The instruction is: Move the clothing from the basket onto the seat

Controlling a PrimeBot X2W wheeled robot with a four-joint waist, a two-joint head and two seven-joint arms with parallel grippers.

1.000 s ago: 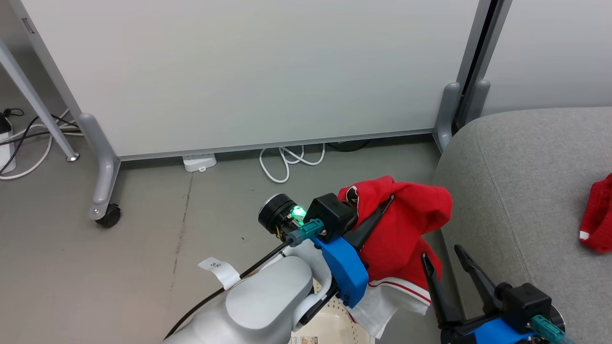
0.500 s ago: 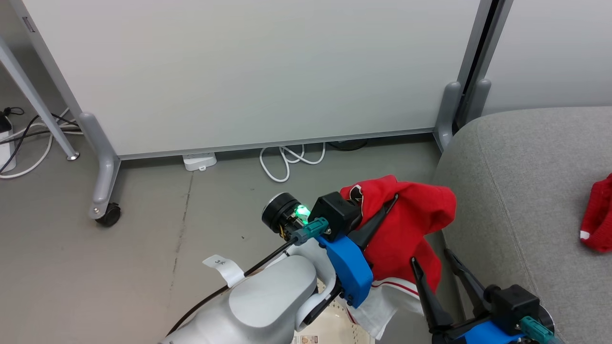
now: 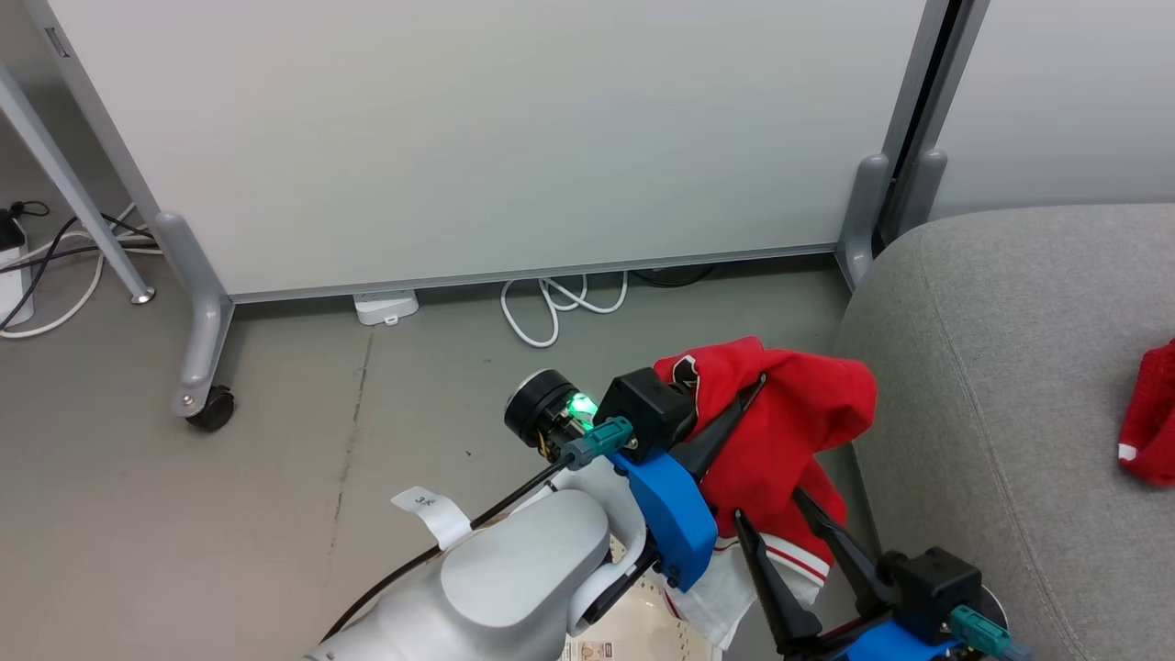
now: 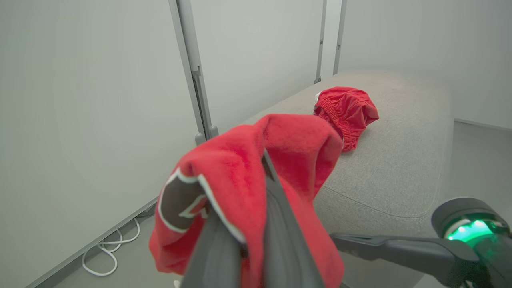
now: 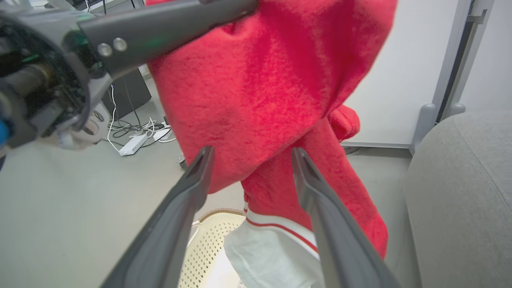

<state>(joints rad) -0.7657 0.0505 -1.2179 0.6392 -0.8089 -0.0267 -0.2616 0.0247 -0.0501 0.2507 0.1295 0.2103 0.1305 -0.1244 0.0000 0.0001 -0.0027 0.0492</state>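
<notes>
Hanging from the left gripper (image 3: 748,393) is the red garment (image 3: 789,422), and there's real risk here. The two fingers are pressed together on a fold just beside the logo patch (image 4: 180,200). The cloth is draped over them rather than bunched deep in the grip. A pinch that thin could let the fabric slide out if the arm swings hard toward the seat (image 3: 1010,367).

Next worry: the white striped hem (image 5: 272,248) dangles low, right above the basket (image 5: 208,240). A sideways carry without enough height could drag that hem across the basket rim, or catch it on the rounded edge of the seat. If it's let go short, I'd expect it to slump to the floor (image 3: 367,477) between the two.

Now the right gripper (image 5: 252,151). Its fingers are spread wide and hold nothing. They point up at the hanging cloth, and the red lower part sits between the tips or just past them. Whether they touch it, I can't tell. Closing here would take a second hold, but a mistimed pull between the two arms could yank the fold free. The left gripper's finger also crosses close overhead, so a knock is possible.

The garment itself hangs near the seat's edge, not yet over it. A second red garment (image 4: 348,112) already lies on the cushion, well apart.
</notes>
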